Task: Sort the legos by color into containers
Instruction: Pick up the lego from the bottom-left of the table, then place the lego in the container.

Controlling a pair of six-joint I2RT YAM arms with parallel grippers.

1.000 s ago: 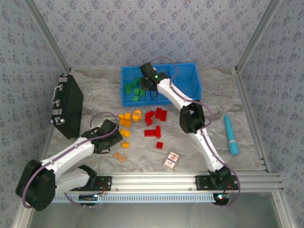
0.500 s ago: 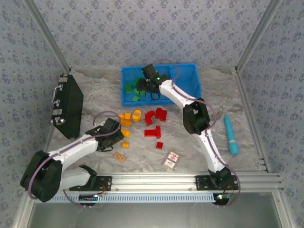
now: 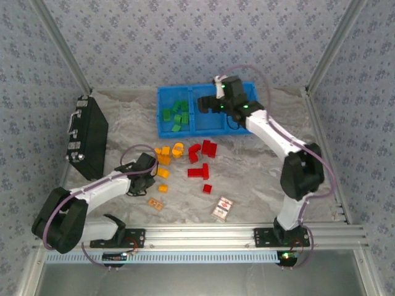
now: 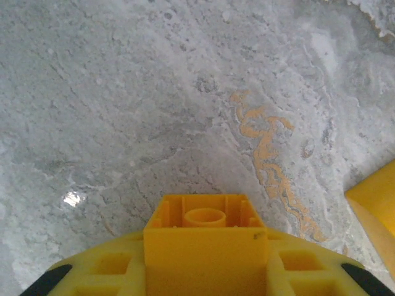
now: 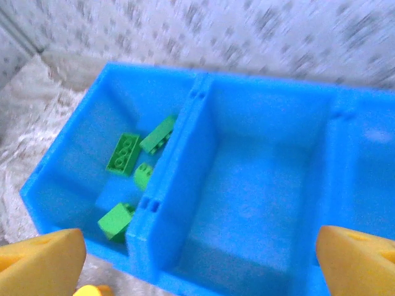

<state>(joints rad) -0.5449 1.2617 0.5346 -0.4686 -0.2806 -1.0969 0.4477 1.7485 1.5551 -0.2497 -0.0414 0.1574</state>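
My left gripper (image 3: 145, 179) pinches an orange brick (image 4: 205, 237) down at the table (image 4: 154, 92). My right gripper (image 3: 214, 103) hangs spread, empty, over the bin's (image 5: 185, 166) middle compartment; green bricks (image 5: 123, 152) lie in the left one.

The left wrist view's right edge cuts off an orange brick (image 4: 378, 213).

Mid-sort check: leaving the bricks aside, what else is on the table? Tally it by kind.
Blue three-compartment bin: 1
Black box: 1
Red-and-white printed card: 1
Tan patterned tile: 1
Total: 4 in sight; the right arm's elbow covers a patch of table on the right.
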